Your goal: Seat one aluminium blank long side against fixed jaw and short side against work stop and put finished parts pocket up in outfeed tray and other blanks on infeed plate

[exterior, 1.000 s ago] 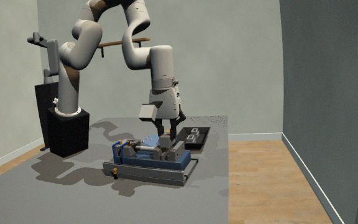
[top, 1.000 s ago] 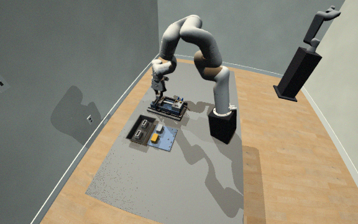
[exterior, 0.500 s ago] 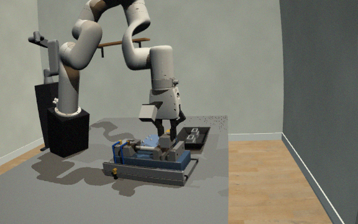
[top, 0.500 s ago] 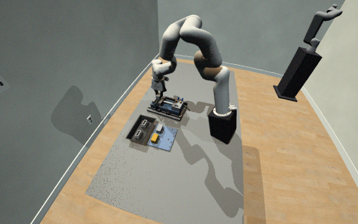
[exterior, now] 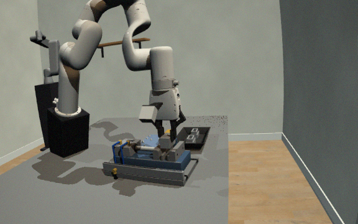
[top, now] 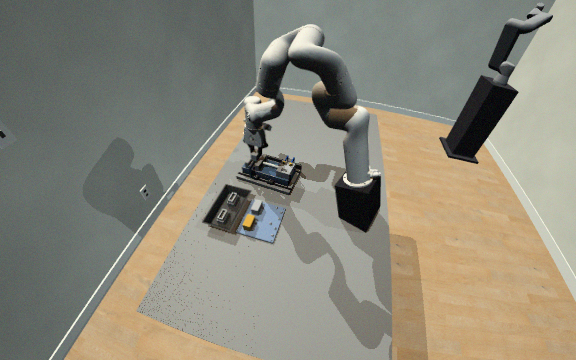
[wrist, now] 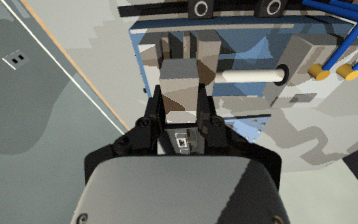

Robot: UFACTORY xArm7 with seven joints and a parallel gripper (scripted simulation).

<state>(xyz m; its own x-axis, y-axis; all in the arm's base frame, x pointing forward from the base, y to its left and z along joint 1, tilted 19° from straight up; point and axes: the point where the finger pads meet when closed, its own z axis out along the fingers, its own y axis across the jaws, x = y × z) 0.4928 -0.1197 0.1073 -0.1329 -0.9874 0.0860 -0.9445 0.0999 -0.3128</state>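
Observation:
My gripper point(exterior: 166, 134) is shut on a grey aluminium blank point(exterior: 166, 143), gripping it from above by its sides. It also shows in the wrist view point(wrist: 179, 88) between the black fingers. The blank hangs at the opening of the blue vise point(exterior: 149, 158), close to the end block without hoses point(exterior: 177, 152). I cannot tell whether it touches the low bars. A second aluminium blank point(top: 256, 206) and a brass blank point(top: 248, 221) lie flat on the blue infeed plate point(top: 263, 221). Two finished parts point(top: 232, 198) point(top: 222, 216) lie in the dark outfeed tray point(top: 227, 209).
The vise's hose end with blue hoses point(exterior: 119, 150) and a white screw rod point(wrist: 252, 76) lies toward the arm's black pedestal point(exterior: 66, 130). The tray stands just beyond the vise point(exterior: 196, 135). A wall runs close on the far side of the mat.

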